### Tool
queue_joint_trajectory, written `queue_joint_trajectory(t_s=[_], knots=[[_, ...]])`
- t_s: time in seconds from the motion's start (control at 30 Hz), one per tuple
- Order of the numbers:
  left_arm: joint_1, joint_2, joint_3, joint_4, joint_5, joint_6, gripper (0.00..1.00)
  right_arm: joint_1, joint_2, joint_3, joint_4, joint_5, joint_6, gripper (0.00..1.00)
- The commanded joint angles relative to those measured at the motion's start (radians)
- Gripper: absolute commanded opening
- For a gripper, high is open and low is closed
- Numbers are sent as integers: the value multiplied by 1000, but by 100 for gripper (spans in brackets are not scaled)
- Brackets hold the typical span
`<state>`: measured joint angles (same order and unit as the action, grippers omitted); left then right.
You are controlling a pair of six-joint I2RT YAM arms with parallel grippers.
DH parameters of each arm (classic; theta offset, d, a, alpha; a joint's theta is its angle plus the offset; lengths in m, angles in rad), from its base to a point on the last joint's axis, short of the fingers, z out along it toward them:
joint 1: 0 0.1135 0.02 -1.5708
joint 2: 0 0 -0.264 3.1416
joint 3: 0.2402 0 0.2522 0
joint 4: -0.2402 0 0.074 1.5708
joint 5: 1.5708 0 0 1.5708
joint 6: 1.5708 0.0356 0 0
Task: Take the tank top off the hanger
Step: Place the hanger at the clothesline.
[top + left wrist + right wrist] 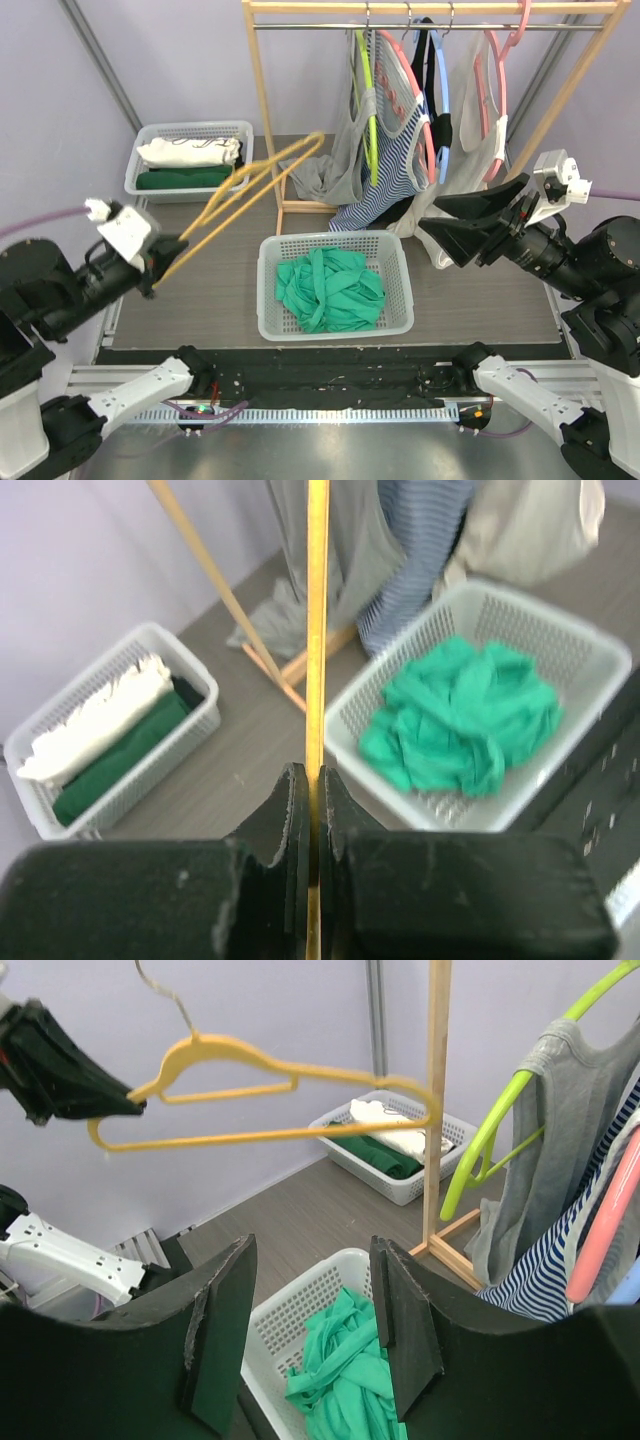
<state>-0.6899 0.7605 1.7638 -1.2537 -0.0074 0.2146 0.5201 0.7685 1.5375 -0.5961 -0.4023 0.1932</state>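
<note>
We see the left gripper clamped tight on one end of the yellow hanger. In the left wrist view the thin bar of the hanger runs straight up from between the pressed jaws. From the top view the hanger reaches away from that gripper toward 1 o'clock, held up in the air, and it is bare, with no cloth on it.

The green tank top lies crumpled in the white basket at the middle of the table, apart from the hanger. The left gripper is at about 9 o'clock from this basket.

The right gripper is at about 2 o'clock from the basket and points toward 9 o'clock. Its jaws stand apart and we see nothing between them. It hangs just in front of the lower edge of a pale garment on the wooden rack; we cannot tell whether it touches the cloth.

The rack stands at 12 o'clock from the basket. On it hang a grey top on a lime hanger and a blue striped top beside it. A second basket, at 10 o'clock, holds folded white and dark green cloth.
</note>
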Motion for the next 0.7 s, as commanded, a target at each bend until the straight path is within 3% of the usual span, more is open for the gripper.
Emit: queue_joint_trajectory(t_s=[0.0, 0.03, 0.07, 0.17, 0.37, 0.67], knots=[[4, 248, 245, 82, -84, -104, 0, 1, 18, 6, 71, 28, 29, 56], [4, 305, 376, 51, -104, -127, 0, 1, 18, 7, 73, 28, 34, 56], [4, 417, 443, -17, -126, -144, 0, 1, 23, 7, 73, 29, 37, 56], [4, 541, 589, -95, -124, -204, 1, 0, 29, 12, 68, 33, 45, 56], [6, 421, 263, 175, -246, -219, 0, 1, 55, 70, 18, 37, 35, 56], [4, 496, 302, 244, -328, -231, 0, 1, 49, 66, 27, 23, 48, 56]])
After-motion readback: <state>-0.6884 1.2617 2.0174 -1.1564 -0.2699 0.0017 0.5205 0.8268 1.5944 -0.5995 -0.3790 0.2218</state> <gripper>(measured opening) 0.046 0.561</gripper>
